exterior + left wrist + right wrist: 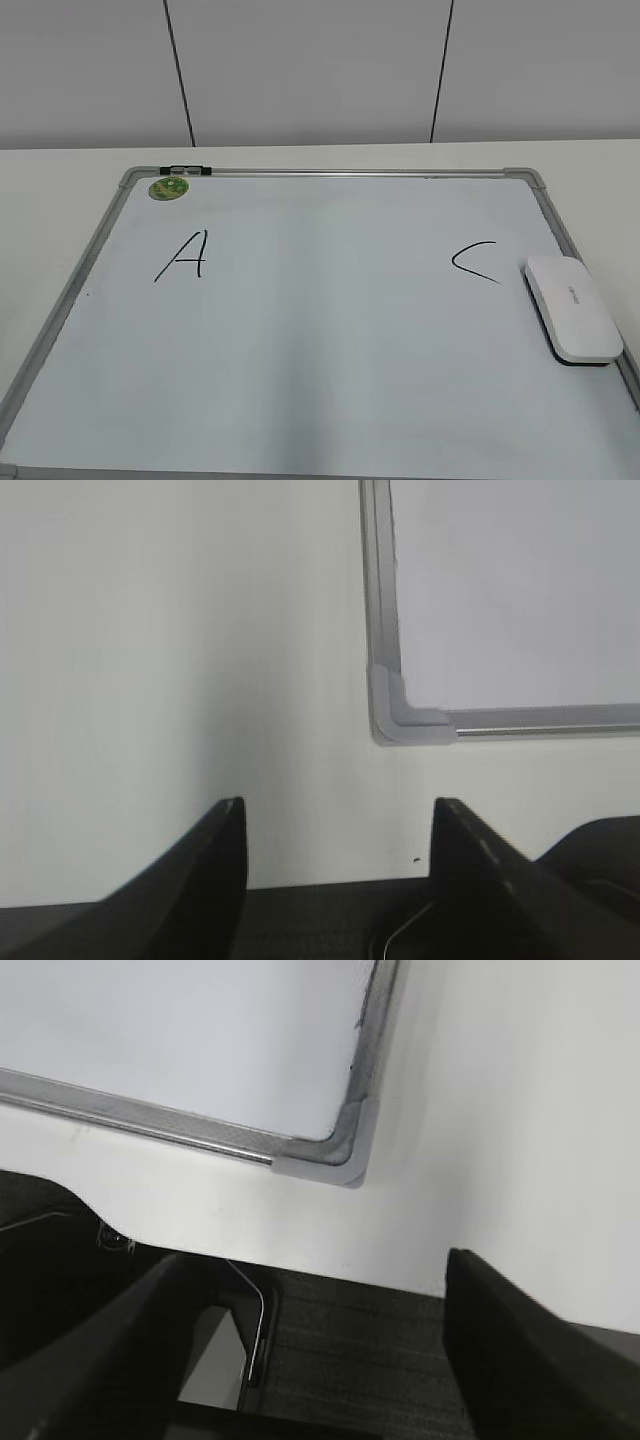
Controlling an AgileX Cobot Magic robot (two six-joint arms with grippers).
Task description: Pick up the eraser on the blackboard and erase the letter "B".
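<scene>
The blackboard (320,340) lies flat on the table, white with a grey frame. The white eraser (572,308) rests on its right edge, just right of the black "C" (475,262). The black "A" (183,256) is at the left. No letter "B" shows; the board between "A" and "C" is bare. Neither gripper shows in the exterior view. My left gripper (338,805) is open and empty over the table beside the board's corner (400,715). My right gripper (318,1260) is open and empty at the table's edge near another corner (330,1160).
A small round green magnet (168,187) sits at the board's top left, next to a black clip (186,171) on the frame. White table surrounds the board. A grey panelled wall stands behind.
</scene>
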